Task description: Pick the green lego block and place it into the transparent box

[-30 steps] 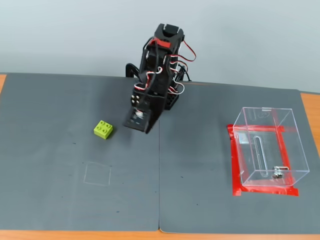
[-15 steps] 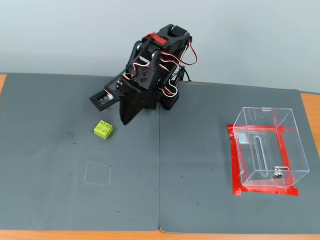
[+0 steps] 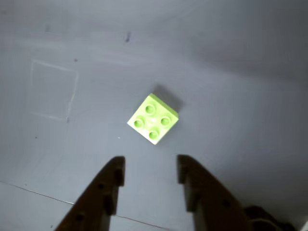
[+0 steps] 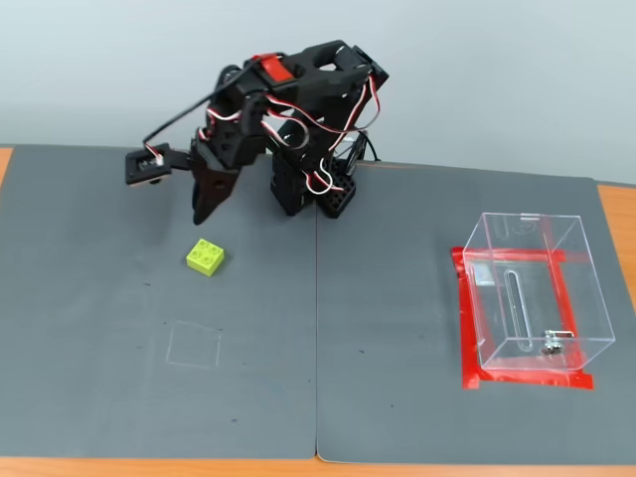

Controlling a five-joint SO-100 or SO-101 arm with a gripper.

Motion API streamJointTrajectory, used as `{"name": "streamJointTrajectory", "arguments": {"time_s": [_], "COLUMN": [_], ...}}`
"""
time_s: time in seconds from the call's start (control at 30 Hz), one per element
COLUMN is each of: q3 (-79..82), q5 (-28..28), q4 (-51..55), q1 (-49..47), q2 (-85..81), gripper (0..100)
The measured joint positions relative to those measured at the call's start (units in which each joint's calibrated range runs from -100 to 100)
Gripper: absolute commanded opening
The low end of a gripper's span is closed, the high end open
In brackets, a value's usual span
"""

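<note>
Wrist view: small lime-green square plastic brick (image 3: 153, 118) at frame centre, corner-on, just ahead of my spread, empty gripper (image 3: 148, 172).

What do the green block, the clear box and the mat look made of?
Green lego block: glossy moulded plastic, by its sheen and round studs. Transparent box: thin clear plastic, likely acrylic; the red tape shows through. Mat: matte dark grey sheet, possibly rubber or foam.
</note>
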Motion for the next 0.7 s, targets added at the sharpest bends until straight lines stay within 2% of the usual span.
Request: {"name": "streamJointTrajectory", "arguments": {"time_s": [0.13,0.3,0.4,0.7], "q3": [-5.12,-9.25,-9.52,-9.61], "q5": [-0.10,-0.10,0.44,10.55], "q4": [0.69,0.00,-0.78,-3.30], "q1": [0.81,2.06,1.69,-1.77], "q2": [5.01,9.52,10.71,17.42], "gripper": [18,29,32,32]}}
